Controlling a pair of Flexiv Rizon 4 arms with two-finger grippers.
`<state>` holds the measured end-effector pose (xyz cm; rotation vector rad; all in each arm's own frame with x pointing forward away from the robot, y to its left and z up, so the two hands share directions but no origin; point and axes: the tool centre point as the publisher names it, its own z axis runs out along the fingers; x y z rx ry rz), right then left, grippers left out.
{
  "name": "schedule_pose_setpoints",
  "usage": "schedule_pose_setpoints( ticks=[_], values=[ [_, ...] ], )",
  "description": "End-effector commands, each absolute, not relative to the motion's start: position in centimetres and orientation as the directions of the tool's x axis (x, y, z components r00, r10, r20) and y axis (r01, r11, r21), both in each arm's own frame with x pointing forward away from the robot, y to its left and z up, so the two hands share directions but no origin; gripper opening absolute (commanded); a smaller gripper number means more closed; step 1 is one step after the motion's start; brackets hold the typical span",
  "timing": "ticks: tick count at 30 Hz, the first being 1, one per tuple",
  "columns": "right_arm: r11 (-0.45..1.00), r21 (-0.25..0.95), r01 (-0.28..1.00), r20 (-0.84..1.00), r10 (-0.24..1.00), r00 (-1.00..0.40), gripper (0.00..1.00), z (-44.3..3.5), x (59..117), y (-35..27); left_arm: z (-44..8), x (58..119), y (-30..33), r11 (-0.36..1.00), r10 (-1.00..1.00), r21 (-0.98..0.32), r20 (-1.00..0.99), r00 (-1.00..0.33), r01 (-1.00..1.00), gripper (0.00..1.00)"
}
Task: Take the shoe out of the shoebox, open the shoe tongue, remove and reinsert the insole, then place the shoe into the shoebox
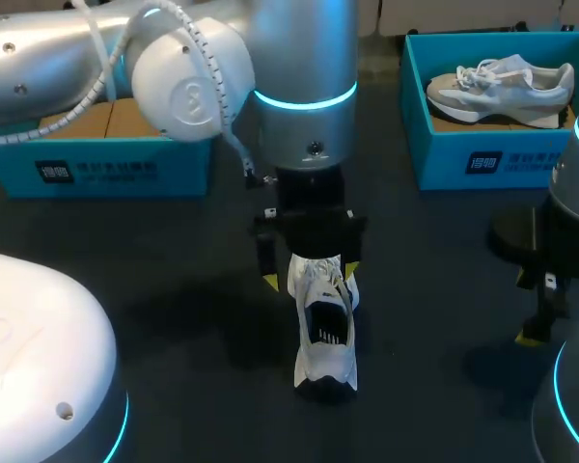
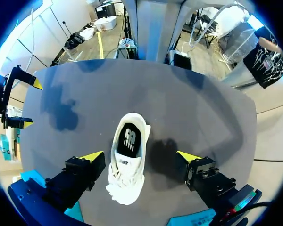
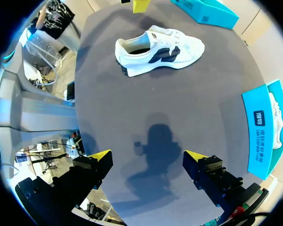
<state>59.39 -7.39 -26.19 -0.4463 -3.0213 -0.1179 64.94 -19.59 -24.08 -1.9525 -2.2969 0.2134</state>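
**A:** Where is the shoe?

**B:** The white lace-up sneaker with a dark side logo (image 1: 325, 328) (image 2: 127, 160) (image 3: 158, 49) is out of its box. It stands upright on its sole near the middle of the dark grey tabletop (image 1: 174, 251) (image 2: 188, 103) (image 3: 188, 103). Its laced front points toward the far side and its heel toward the near edge.

**A:** Is anything holding it?

**B:** No. The left pincer (image 1: 311, 278) (image 2: 140, 156) hangs over the laced front, released. In the left wrist view its yellow-tipped fingers (image 2: 92, 156) are spread wide, one on either side of the shoe, and neither touches it.

**A:** What shows inside the shoe?

**B:** The left wrist view looks straight down the opening at a dark insole with a pale logo on it.

**A:** And the right arm?

**B:** The right pincer (image 1: 533, 333) (image 3: 147, 155) (image 2: 32, 103) sits well apart from the shoe, over bare tabletop at the right side. Its fingers are also apart and hold nothing, with only its own shadow under it.

**A:** Where are the boxes?

**B:** A teal cardboard shoebox (image 1: 482, 159) (image 3: 262, 129) stands at the far right. Inside it a grey-and-white sneaker (image 1: 502, 87) lies on its side. A second teal shoebox (image 1: 106, 169) (image 3: 205, 9) stands at the far left, partly hidden behind the left arm. The part of its interior that shows is plain brown.
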Motion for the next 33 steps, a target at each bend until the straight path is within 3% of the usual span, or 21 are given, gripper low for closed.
schedule_pose_setpoints(
  ticks=[1, 3, 8, 17, 19, 33],
  values=[
    [0.955, 0.064, 0.291, 0.094, 0.284, -0.954, 1.00, -26.3, 59.3, -7.4, -24.1, 65.0, -19.6, 0.158, 0.987, -0.183, 0.000, -0.161, 0.970, 1.00],
    [0.955, 0.064, 0.291, 0.094, 0.284, -0.954, 1.00, -26.3, 59.3, -7.4, -24.1, 65.0, -19.6, 0.158, 0.987, -0.183, 0.000, -0.161, 0.970, 1.00],
    [0.955, 0.064, 0.291, 0.094, 0.284, -0.954, 1.00, -26.3, 59.3, -7.4, -24.8, 64.5, -19.4, 0.425, 0.905, -0.198, 0.067, -0.421, 0.883, 1.00],
    [0.955, 0.064, 0.291, 0.094, 0.284, -0.954, 1.00, -26.3, 59.3, -7.4, -25.0, 61.2, -18.7, 0.743, 0.669, -0.183, 0.171, -0.724, 0.643, 1.00],
    [0.955, 0.064, 0.291, 0.094, 0.284, -0.954, 1.00, -26.3, 59.3, -7.4, -25.0, 60.3, -18.9, 0.862, 0.507, -0.057, 0.082, -0.858, 0.504, 1.00],
    [0.955, 0.064, 0.291, 0.094, 0.284, -0.954, 1.00, -26.3, 59.3, -7.4, -25.4, 60.5, -19.2, 0.882, 0.471, -0.067, 0.102, -0.876, 0.466, 1.00]
  ],
)
